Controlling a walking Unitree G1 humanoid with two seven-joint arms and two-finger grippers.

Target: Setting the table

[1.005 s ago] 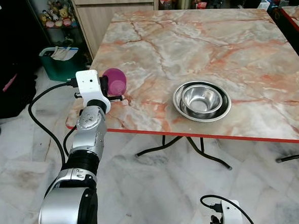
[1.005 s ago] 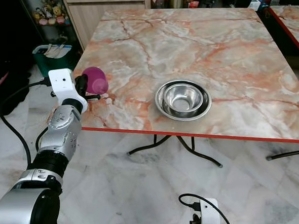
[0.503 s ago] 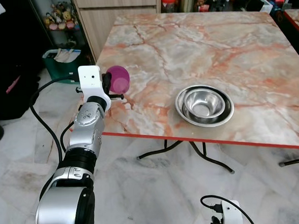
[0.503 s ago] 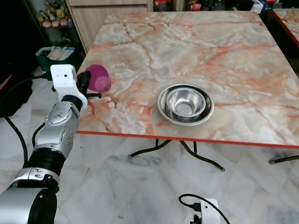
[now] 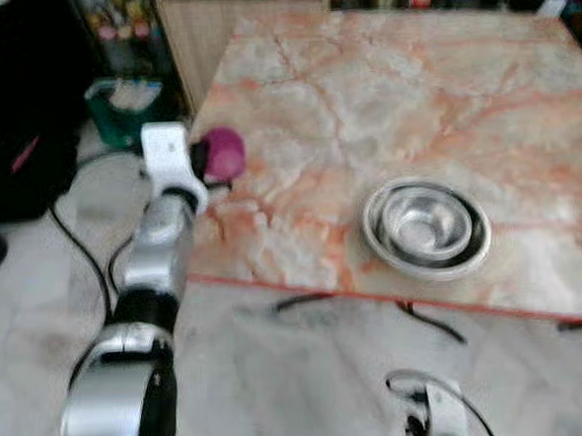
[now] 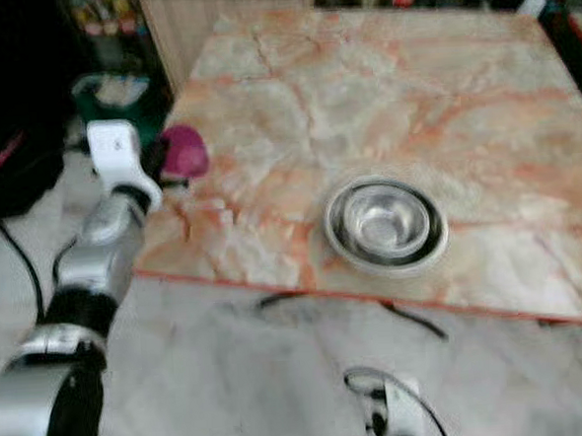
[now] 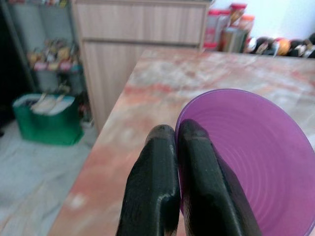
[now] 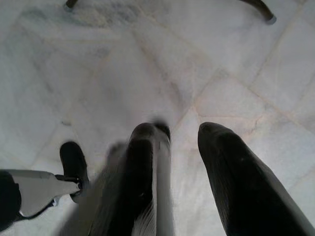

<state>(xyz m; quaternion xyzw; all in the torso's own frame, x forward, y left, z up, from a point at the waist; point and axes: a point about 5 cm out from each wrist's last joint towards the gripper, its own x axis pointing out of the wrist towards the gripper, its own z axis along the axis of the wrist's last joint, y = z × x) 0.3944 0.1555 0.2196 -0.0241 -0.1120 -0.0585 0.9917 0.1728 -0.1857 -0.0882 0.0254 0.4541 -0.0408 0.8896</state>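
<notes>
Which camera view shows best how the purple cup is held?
The left wrist view: the left gripper pinches the rim of the purple cup, sharp and close. Both eye views are blurred and show the cup small at the table's left edge.

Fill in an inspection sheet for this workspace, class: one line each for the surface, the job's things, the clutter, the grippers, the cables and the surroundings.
Surface: marble-patterned table with a red edge, on a pale tiled floor.
Job's things: purple cup held at the table's left edge; stacked steel bowls near the front edge.
Clutter: nothing seen on the table besides the bowls.
Grippers: left gripper pinches the cup's rim, one finger inside and one outside; right gripper hangs over the floor, fingers apart.
Cables: black cable loops beside the left arm; another cable low by the right arm.
Surroundings: wooden cabinet, green bin, jars behind the table. Head views are blurred.
</notes>
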